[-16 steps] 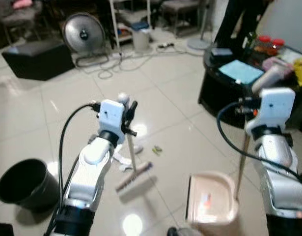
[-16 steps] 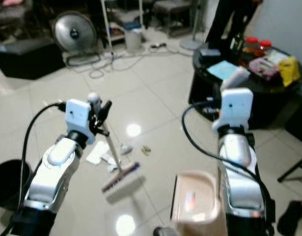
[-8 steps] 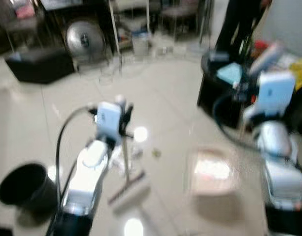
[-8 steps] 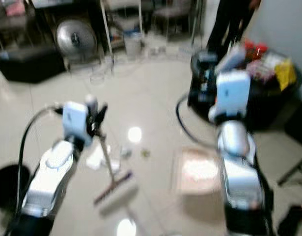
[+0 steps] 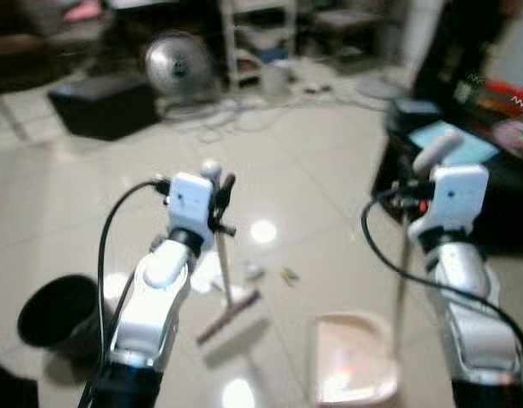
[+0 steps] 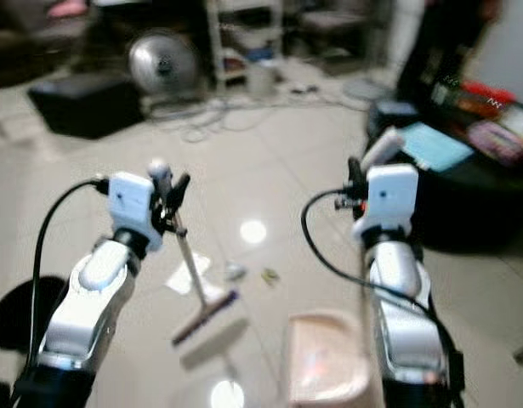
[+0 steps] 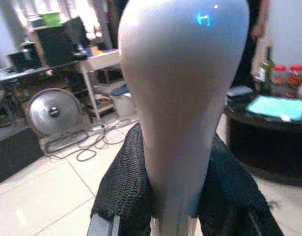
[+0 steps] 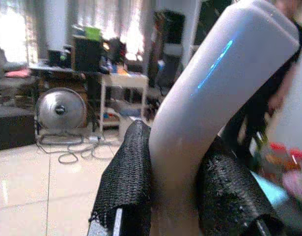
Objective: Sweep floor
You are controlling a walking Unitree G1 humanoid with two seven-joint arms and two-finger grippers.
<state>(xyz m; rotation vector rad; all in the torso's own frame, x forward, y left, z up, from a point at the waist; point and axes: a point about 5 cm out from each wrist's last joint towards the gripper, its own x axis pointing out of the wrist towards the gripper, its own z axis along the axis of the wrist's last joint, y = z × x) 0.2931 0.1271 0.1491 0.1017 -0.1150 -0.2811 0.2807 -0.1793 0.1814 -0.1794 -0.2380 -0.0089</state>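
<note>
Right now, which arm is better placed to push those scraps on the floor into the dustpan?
Left, probably. The left gripper holds the broom, whose head rests beside the scraps. The right gripper holds the dustpan handle, and the pan sits nearer the robot than the scraps.

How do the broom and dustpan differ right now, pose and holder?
The broom is held by the left gripper, its stick slanting down to a head on the tiles beside the paper scraps. The dustpan is held by the right gripper, its handle near upright, its pale tray lying open toward the scraps. Both are gripped at the handle top and reach the floor.
</note>
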